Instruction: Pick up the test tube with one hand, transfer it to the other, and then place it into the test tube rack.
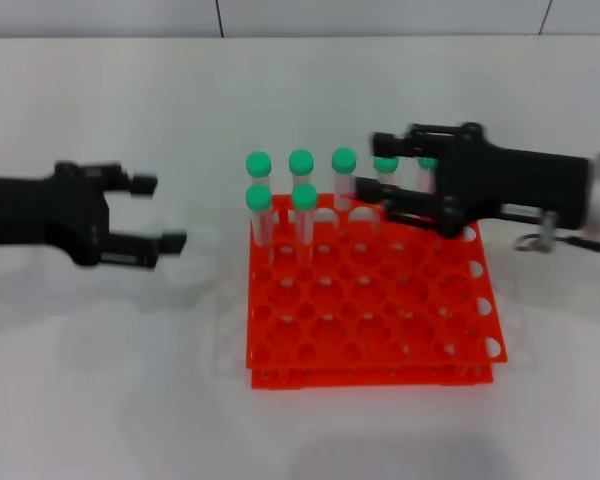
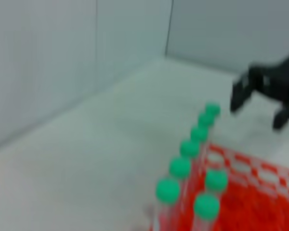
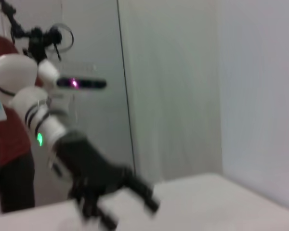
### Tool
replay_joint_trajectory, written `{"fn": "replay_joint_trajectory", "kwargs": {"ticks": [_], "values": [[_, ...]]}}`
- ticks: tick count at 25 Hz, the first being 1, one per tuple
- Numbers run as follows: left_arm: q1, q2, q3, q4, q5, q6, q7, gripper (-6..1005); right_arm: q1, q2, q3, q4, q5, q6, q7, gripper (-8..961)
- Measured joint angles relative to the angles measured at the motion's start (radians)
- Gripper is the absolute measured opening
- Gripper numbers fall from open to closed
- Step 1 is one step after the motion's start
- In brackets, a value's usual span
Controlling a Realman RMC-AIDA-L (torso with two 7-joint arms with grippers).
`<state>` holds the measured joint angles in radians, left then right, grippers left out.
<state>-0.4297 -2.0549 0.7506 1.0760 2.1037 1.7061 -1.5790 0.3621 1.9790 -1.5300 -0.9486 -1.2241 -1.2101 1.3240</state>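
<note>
Right gripper [image 1: 372, 166] open over back row of test tube rack [image 1: 370, 300], fingers above a green-capped test tube [image 1: 385, 170] (seated in rack); left gripper [image 1: 160, 212] open, empty, well left

Left gripper [image 1: 158, 212] hovering open, well left of the orange rack [image 1: 370, 300], right gripper [image 1: 368, 167] reaching open-fingered over the rack's back row of green-capped tubes [image 1: 302, 195], white table [image 1: 110, 350] lying beneath.

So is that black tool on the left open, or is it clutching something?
Open and empty. In the head view the left tool has its two fingers spread with bare table between them, away from the test tube rack.
</note>
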Motion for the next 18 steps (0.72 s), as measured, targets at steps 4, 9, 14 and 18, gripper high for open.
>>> {"fn": "replay_joint_trajectory", "kwargs": {"ticks": [4, 9, 14, 18], "values": [[0.017, -0.001, -0.026, 0.002, -0.138, 0.037, 0.004, 874, -0.020, -0.004, 0.198, -0.076, -0.234, -0.162, 0.150, 535], [0.025, -0.018, -0.022, -0.002, -0.238, 0.063, 0.002, 874, -0.013, -0.006, 0.381, -0.113, -0.418, -0.325, 0.216, 535], [0.029, -0.026, 0.003, -0.041, -0.299, 0.076, -0.005, 874, -0.009, -0.024, 0.447, -0.129, -0.489, -0.364, 0.217, 532], [0.031, -0.027, 0.010, -0.056, -0.313, 0.082, -0.008, 874, -0.009, -0.034, 0.449, -0.135, -0.493, -0.366, 0.218, 528]]}}
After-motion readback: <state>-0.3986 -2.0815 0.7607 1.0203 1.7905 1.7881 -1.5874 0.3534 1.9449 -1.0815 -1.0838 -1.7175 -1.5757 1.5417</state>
